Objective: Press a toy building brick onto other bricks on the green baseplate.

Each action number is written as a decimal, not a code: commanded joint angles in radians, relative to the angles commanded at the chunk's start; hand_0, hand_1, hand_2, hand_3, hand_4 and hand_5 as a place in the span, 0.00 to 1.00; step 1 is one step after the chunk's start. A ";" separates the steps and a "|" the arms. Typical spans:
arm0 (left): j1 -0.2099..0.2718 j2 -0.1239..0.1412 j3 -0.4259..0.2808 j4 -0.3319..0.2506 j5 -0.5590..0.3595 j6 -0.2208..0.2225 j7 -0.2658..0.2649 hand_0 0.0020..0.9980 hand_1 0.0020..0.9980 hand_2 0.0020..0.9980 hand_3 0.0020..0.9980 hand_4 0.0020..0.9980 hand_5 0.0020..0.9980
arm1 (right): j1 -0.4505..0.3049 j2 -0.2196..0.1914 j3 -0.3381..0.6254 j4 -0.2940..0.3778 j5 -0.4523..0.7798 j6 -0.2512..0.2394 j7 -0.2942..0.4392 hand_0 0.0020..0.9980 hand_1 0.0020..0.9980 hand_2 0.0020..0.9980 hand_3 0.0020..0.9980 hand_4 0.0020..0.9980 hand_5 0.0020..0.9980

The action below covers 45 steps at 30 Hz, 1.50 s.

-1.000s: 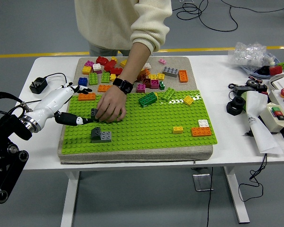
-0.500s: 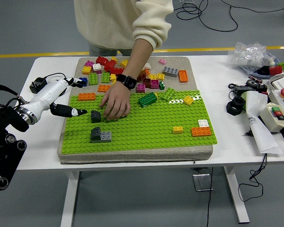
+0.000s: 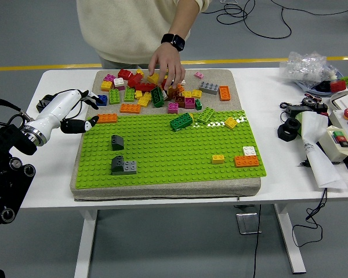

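- A grey two-brick stack point(image 3: 123, 165) stands on the green baseplate point(image 3: 180, 156) near its front left corner, with a single dark grey brick point(image 3: 117, 142) just behind it, apart from the stack.
- An orange brick point(image 3: 246, 161) with a white brick point(image 3: 249, 150) touching its far side sits toward the baseplate's right edge; a small yellow brick point(image 3: 218, 158) lies just left of them.
- The baseplate rests on a beige pad point(image 3: 162, 188) on the white bench point(image 3: 278, 116).
- The left robot hand point(image 3: 75, 113), white-shelled with black fingertips, hovers at the baseplate's left edge, fingers loosely spread and gripping nothing; the thumb tip points toward an orange brick point(image 3: 107, 117) at the plate's far left corner.
- A green brick point(image 3: 181, 121) and a lighter green brick point(image 3: 205, 114) lie tilted along the baseplate's far edge, with a yellow piece point(image 3: 230, 122) to their right.
- Beyond the plate, a loose pile of bricks point(image 3: 156, 90) in red, yellow, pink, green, grey and orange covers the far half of the pad.
- A person in a cream sweater at the far side reaches a hand point(image 3: 167, 63) down into the pile, fingertips among the bricks; a black watch point(image 3: 173, 41) is on that wrist.
- A control box with a red button point(image 3: 345, 130), crumpled paper point(image 3: 315, 145) and cables sit at the bench's right end.
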<state>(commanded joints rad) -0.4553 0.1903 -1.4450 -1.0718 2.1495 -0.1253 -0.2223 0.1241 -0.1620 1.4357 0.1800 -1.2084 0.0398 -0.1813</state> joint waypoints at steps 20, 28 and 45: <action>-0.039 -0.036 0.037 0.125 0.015 -0.057 -0.010 0.91 0.80 0.78 0.83 0.90 0.07 | 0.002 -0.001 -0.003 0.000 -0.008 0.002 0.001 0.79 0.71 0.76 0.77 1.00 0.69; -0.059 -0.057 0.054 0.206 0.023 -0.047 -0.015 0.92 0.80 0.77 0.83 0.90 0.07 | 0.002 -0.003 -0.005 0.000 -0.012 0.004 0.000 0.79 0.71 0.76 0.77 1.00 0.69; -0.085 -0.090 0.050 0.305 0.014 -0.010 -0.035 0.90 0.78 0.74 0.81 0.92 0.09 | 0.007 -0.003 -0.007 0.000 -0.010 0.004 -0.001 0.79 0.71 0.76 0.77 1.00 0.69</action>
<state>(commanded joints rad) -0.5407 0.1000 -1.3949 -0.7672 2.1637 -0.1349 -0.2573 0.1316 -0.1654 1.4282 0.1800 -1.2181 0.0440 -0.1827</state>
